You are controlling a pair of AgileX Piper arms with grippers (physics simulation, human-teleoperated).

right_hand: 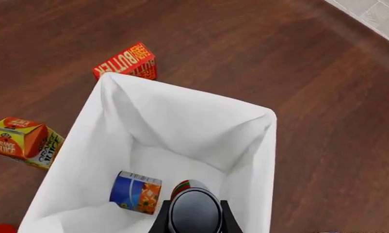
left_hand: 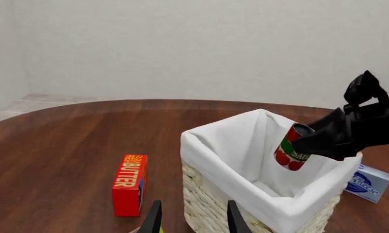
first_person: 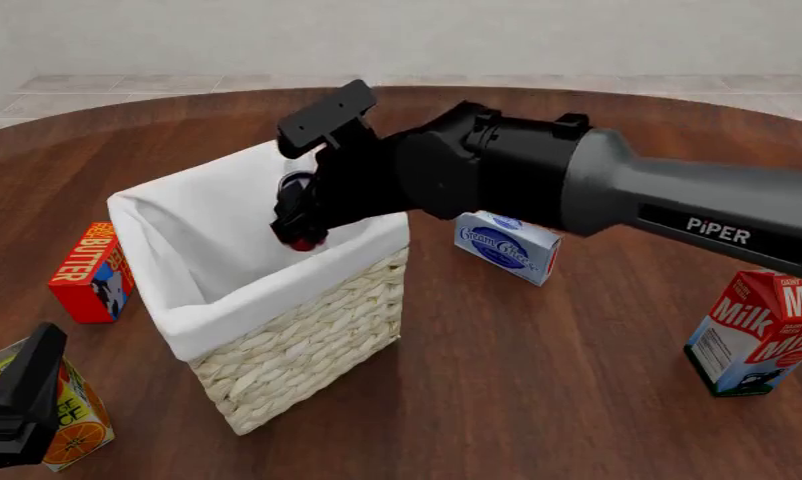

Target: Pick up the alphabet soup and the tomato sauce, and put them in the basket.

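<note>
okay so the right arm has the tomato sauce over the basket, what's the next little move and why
Probably open the right gripper and drop the tomato sauce. The can hangs tilted over the basket, inside its rim, and the alphabet soup already lies on the liner beside the drop spot, so this release should finish the task.

The basket (first_person: 294, 340) stands mid-tabletop (first_person: 535, 380), the alphabet soup (right_hand: 136, 192) lying inside. The right end effector (first_person: 294, 215) holds the tomato sauce (left_hand: 291, 148) above the basket's opening. Butter box (first_person: 92, 272) and juice carton (first_person: 68, 420) sit left; cream cheese box (first_person: 508, 245) and milk carton (first_person: 759, 330) right.
</note>
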